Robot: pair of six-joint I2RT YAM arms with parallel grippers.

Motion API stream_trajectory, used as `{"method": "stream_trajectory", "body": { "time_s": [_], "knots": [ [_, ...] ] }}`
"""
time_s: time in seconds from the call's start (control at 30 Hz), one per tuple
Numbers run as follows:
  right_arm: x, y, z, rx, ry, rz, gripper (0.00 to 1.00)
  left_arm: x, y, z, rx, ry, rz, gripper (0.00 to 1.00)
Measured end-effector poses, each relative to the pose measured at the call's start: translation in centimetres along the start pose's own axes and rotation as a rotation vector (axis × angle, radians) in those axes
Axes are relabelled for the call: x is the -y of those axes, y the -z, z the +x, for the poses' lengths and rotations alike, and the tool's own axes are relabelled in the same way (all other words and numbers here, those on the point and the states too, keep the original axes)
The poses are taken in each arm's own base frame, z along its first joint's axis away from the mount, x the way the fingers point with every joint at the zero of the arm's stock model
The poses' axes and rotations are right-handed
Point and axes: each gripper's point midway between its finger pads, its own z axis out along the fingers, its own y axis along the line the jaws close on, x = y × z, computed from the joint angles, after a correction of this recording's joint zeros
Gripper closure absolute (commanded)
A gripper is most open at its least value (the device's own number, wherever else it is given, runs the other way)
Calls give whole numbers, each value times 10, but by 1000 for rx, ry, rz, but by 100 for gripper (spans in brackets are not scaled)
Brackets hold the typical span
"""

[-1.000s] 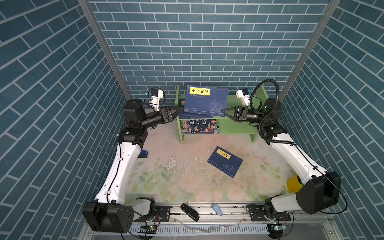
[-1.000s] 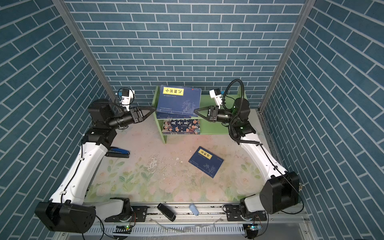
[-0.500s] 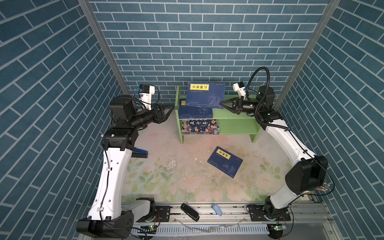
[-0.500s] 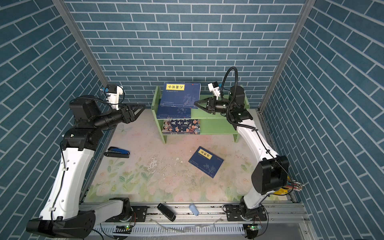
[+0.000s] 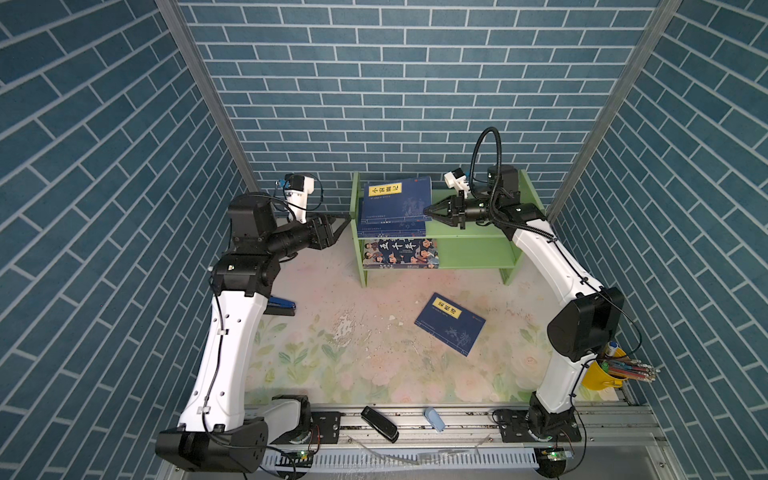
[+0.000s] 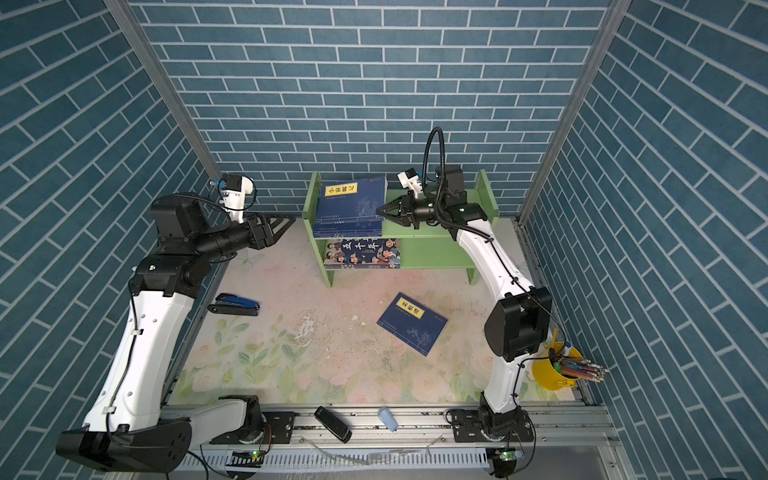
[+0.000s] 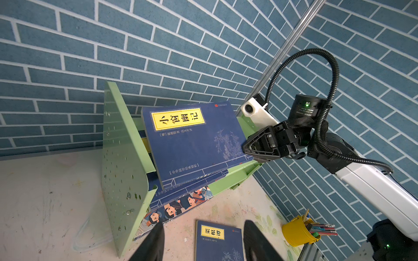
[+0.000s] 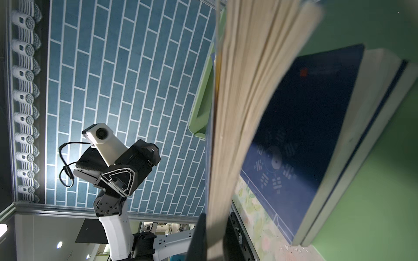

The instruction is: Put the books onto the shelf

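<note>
Seating a thin navy book on the upper tier is, by this reading, the step in hand. The right gripper [image 5: 428,210] is closed on the fore edge of the top navy book [image 5: 395,198], whose fanned pages run between its fingers in the right wrist view. This book lies tilted, cover up, on the other navy books [image 5: 392,226] at the left end of the upper tier of the shelf [image 5: 469,232], close against the perforated side panel [image 7: 122,158]. The left gripper [image 6: 286,226] hovers just outside that panel, jaws apart, nothing between them. The cartoon book [image 5: 400,252] lies flat on the lower tier, directly beneath. One loose navy book [image 5: 451,323] lies cover up and askew on the table [image 5: 353,365], well apart from the shelf. Next move, as judged: lower the held edge until the book sits flat and square on the pile, let go, and draw away sideways without dragging the cover; the loose navy book is left to collect. Appearance: the top navy book is a slim softcover with a yellow label of black characters, a pale branch drawing and a white ruled border. Its limp pages suggest sagging when held by one edge.
</note>
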Motion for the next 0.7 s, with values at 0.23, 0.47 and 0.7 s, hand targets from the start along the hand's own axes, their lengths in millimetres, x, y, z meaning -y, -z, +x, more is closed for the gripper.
{"method": "stream_trajectory", "body": {
  "time_s": [0.23,0.47,0.7],
  "knots": [
    [18,-7,5,-19,-62,49,100,-6,-4,9,-14,20,-4,42],
    [17,-6,3,-10,-70,70,94,-7,-6,9,-10,48,0,40],
    [19,-5,3,-5,-58,87,74,-8,-6,7,3,70,-1,38]
  ]
}}
